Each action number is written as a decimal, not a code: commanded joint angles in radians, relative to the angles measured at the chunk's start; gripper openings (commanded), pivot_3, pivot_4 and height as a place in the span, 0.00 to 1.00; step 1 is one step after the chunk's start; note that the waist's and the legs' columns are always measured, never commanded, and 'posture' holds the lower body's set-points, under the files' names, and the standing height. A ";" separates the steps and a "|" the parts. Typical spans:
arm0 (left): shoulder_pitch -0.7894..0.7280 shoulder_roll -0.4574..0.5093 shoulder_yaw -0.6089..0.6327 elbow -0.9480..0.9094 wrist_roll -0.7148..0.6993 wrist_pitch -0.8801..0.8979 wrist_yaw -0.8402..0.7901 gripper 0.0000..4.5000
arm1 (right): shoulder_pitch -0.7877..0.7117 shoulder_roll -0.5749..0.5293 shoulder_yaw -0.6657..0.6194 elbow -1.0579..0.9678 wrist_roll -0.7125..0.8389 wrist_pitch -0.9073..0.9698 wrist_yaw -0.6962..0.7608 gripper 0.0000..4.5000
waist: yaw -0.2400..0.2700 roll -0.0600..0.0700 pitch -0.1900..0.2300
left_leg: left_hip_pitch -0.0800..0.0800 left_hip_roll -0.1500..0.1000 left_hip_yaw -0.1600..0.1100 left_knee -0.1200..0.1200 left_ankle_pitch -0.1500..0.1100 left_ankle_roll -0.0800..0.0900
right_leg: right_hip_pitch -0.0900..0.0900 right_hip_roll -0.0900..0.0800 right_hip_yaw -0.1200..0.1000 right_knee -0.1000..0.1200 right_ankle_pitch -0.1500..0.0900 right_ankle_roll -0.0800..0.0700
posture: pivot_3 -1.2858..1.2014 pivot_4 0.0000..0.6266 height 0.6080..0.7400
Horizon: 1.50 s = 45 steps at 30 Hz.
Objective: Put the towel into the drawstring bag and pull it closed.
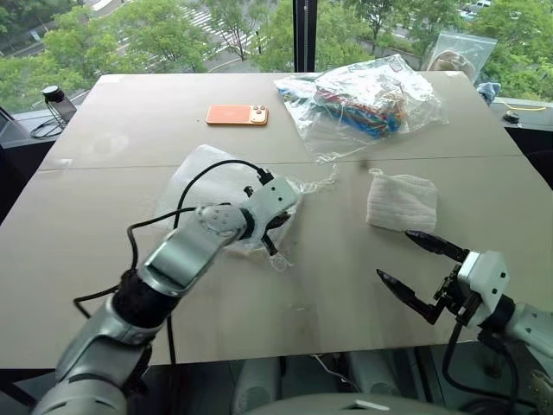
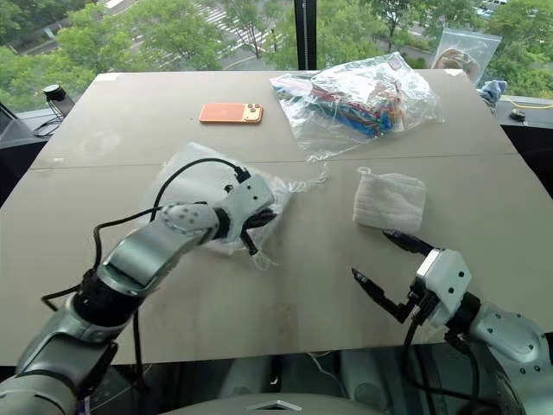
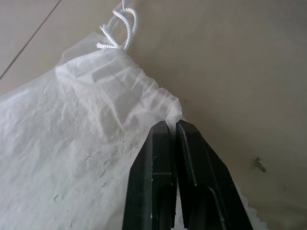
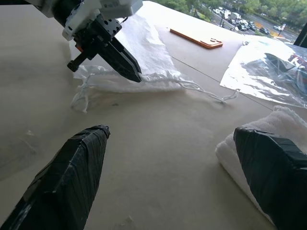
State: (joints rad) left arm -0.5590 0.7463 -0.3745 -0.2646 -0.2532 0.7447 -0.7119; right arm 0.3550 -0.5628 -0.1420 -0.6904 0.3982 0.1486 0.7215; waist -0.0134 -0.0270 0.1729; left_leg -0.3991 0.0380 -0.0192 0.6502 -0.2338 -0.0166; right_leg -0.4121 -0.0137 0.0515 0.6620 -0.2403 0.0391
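- The surface [image 1: 259, 294], a broad beige tabletop, is carrying everything, and a thin seam line is running across it from side to side.
- The clear plastic bag [image 1: 363, 102] of colourful items is lying at the far side, right of centre, crinkled and spread out.
- The drawstring bag [image 1: 203, 177] is lying flat left of centre, its gathered mouth facing the robot's right and its thin white cords [image 1: 321, 181] trailing from the mouth toward the plastic bag.
- The left pincer [image 3: 172, 125] is reaching down onto the mouth edge of the drawstring bag; in the left wrist view its two black fingers are pressing together with a fold of the ruffled hem caught between their tips.
- The right pincer [image 1: 413, 261] is hovering above the near right part of the surface with its fingers spread wide and nothing between them.
- The towel [image 1: 402, 203] is lying folded on the surface, well apart from the drawstring bag on its right, just beyond the right pincer; in the right wrist view one fingertip is standing just beside its near edge, and I cannot tell whether they are touching.
- The orange phone [image 1: 237, 114] is lying flat at the far side, beyond the drawstring bag and left of the plastic bag.
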 commanded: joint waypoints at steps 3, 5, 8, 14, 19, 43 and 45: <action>-0.050 0.110 0.135 0.338 -0.070 -0.453 -0.480 0.01 | -0.007 0.001 0.010 -0.026 -0.003 -0.010 -0.014 1.00 | 0.001 0.000 0.000 | 0.000 0.000 0.001 0.000 0.000 0.000 | 0.000 0.000 0.000 0.000 0.000 0.000 | 0.52 0.24 1.00; -0.083 0.129 0.162 0.457 -0.082 -0.496 -0.577 0.01 | -0.002 0.004 0.015 -0.028 -0.008 -0.015 -0.016 1.00 | 0.000 0.000 0.000 | -0.001 0.000 0.001 0.000 0.000 0.000 | 0.000 0.000 0.000 0.000 0.000 0.000 | 0.52 0.24 1.00; -0.108 0.153 0.188 0.586 -0.080 -0.537 -0.699 0.01 | 0.001 0.014 0.039 -0.030 -0.023 -0.023 -0.025 1.00 | 0.000 0.000 0.000 | -0.001 0.000 0.001 0.000 0.000 0.000 | 0.000 0.000 0.000 0.000 0.000 0.000 | 0.52 0.24 1.00; -0.067 0.125 0.240 0.616 -0.043 -0.568 -0.646 0.30 | -0.005 0.031 0.077 -0.024 -0.047 -0.035 -0.033 1.00 | 0.000 0.000 0.000 | -0.001 0.000 0.001 0.001 0.000 0.000 | 0.000 0.000 0.000 0.000 0.000 0.001 | 0.52 0.24 1.00; 0.133 0.074 0.313 0.393 0.066 -0.636 -0.359 0.73 | -0.018 0.029 0.086 -0.006 -0.053 -0.041 -0.031 1.00 | -0.003 0.000 0.000 | -0.001 0.001 0.001 0.001 0.000 0.000 | 0.000 0.000 0.001 0.000 0.002 0.004 | 0.52 0.24 1.00; 0.444 -0.205 0.346 0.130 0.633 -0.753 0.477 0.73 | -0.105 -0.002 0.079 0.061 -0.038 -0.028 0.008 1.00 | 0.003 -0.001 0.000 | 0.001 0.001 0.002 0.001 0.000 0.000 | 0.001 -0.001 0.001 0.001 0.002 0.004 | 0.52 0.24 1.00; 0.411 -0.215 0.327 0.155 0.659 -0.736 0.481 0.73 | -0.112 -0.002 0.082 0.066 -0.044 -0.028 0.007 1.00 | 0.003 -0.001 -0.001 | 0.001 0.001 0.001 0.001 0.000 0.000 | 0.000 -0.001 0.000 0.001 0.003 0.004 | 0.52 0.24 1.00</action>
State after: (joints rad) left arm -0.1153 0.5370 -0.0408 -0.1079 0.3822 0.0058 -0.2507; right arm 0.2550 -0.5571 -0.0513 -0.6088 0.3441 0.1282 0.7260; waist -0.0104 -0.0281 0.1723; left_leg -0.3984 0.0385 -0.0177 0.6511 -0.2339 -0.0163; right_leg -0.4115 -0.0146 0.0516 0.6631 -0.2377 0.0433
